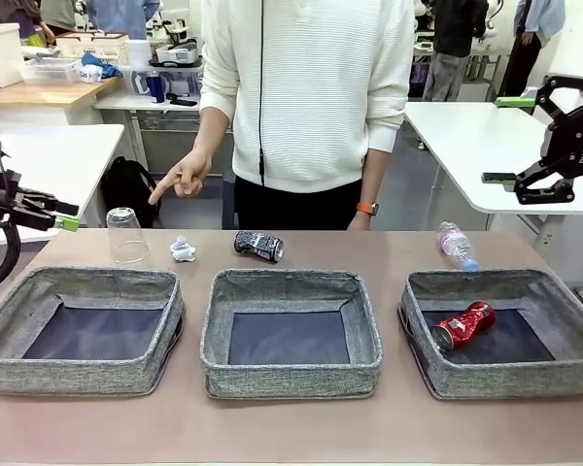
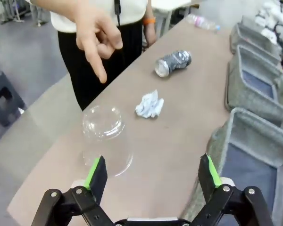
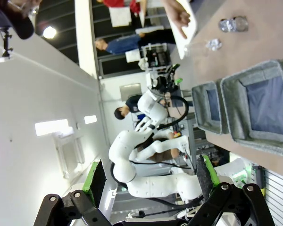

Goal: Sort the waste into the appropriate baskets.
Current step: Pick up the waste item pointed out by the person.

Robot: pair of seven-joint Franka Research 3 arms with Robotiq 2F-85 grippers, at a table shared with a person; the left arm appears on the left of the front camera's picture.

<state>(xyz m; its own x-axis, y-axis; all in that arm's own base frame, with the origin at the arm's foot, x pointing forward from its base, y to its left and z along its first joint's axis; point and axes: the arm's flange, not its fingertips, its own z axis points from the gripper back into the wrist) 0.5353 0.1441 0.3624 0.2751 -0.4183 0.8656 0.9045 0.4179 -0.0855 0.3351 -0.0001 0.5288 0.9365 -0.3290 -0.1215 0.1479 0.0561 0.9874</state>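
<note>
While the left end effector [image 2: 152, 168] hangs released, jaws wide and empty, the inverted clear plastic cup [image 2: 106, 136] stands on the brown counter [image 2: 184, 117] just ahead of it, in line with one finger rather than the gap; the step in hand is probably grasping that cup. Shift sideways until the cup sits between both fingers, descend, then close gently, since thin plastic likely buckles or slips. Keep clear of the person's pointing hand [image 2: 96, 37] beyond the cup. The nearest grey woven-fabric basket [image 2: 226, 141] lies on the other finger's side. The right end effector [image 1: 507, 140] is raised, released, empty.
</note>
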